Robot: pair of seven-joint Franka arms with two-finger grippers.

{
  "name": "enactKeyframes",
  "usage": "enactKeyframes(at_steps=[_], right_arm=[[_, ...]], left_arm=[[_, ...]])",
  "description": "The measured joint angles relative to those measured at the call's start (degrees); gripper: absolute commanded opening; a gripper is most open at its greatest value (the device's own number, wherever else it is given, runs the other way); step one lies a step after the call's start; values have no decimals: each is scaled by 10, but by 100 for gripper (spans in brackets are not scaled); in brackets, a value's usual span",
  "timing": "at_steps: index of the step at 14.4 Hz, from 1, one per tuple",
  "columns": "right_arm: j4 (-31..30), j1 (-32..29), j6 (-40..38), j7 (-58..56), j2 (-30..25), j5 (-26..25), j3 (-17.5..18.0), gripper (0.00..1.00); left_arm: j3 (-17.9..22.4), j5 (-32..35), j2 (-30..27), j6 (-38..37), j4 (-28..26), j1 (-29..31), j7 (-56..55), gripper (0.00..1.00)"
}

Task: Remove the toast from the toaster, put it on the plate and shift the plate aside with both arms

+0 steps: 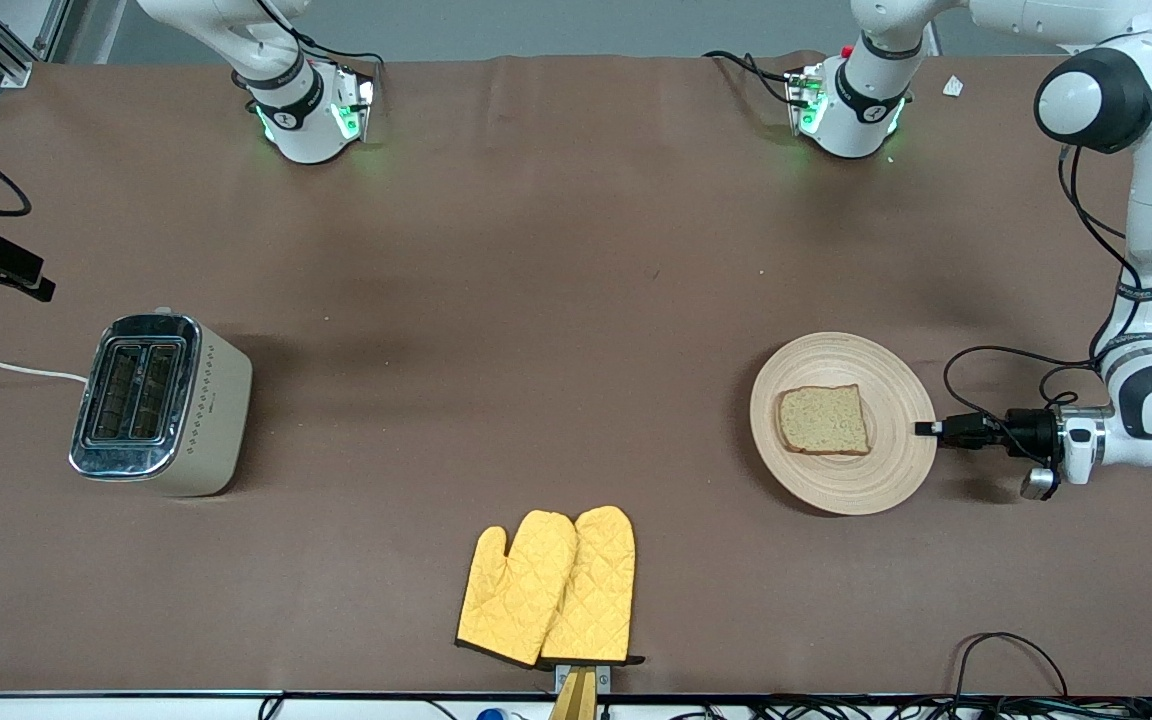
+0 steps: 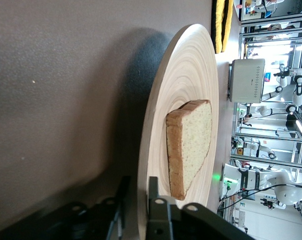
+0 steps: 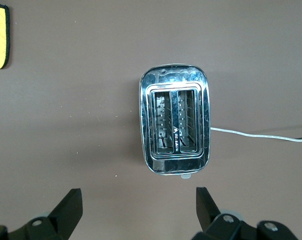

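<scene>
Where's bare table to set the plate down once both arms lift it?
The broad brown stretch between the toaster and the plate lies bare, as does the strip toward the arm bases. Crowded: around the oven mitts near the front edge, and beside the plate, where the left gripper is letting go of its rim.

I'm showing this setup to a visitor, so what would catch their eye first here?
Probably the squarish slice of speckled pale toast lying on the round pale wooden plate toward the left arm's end of the table, with the left gripper letting go of the plate's rim. Next, the pair of yellow quilted oven mitts nearest the front camera, and the shiny two-slot toaster under the open right gripper.
</scene>
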Motion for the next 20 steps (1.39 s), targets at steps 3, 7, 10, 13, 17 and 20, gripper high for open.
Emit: enactKeyframes(at_steps=[3, 7, 10, 13, 17, 20], right_arm=[[2, 0, 0, 0, 0, 0, 1, 100], [11, 0, 0, 0, 0, 3, 2, 100], [12, 0, 10, -2, 0, 3, 1, 100], [13, 0, 21, -3, 0, 3, 1, 100], [12, -1, 18, -51, 0, 3, 0, 100], [11, -3, 2, -64, 0, 7, -2, 100]], left_arm=[[13, 21, -1, 0, 22, -1, 1, 100], [12, 148, -53, -1, 103, -43, -21, 100], [13, 267, -173, -1, 128, -121, -93, 100], [16, 367, -295, -14, 127, -193, -187, 100], [14, 406, -413, -75, 112, -236, -325, 100], [2, 416, -487, -97, 58, -242, -397, 100]])
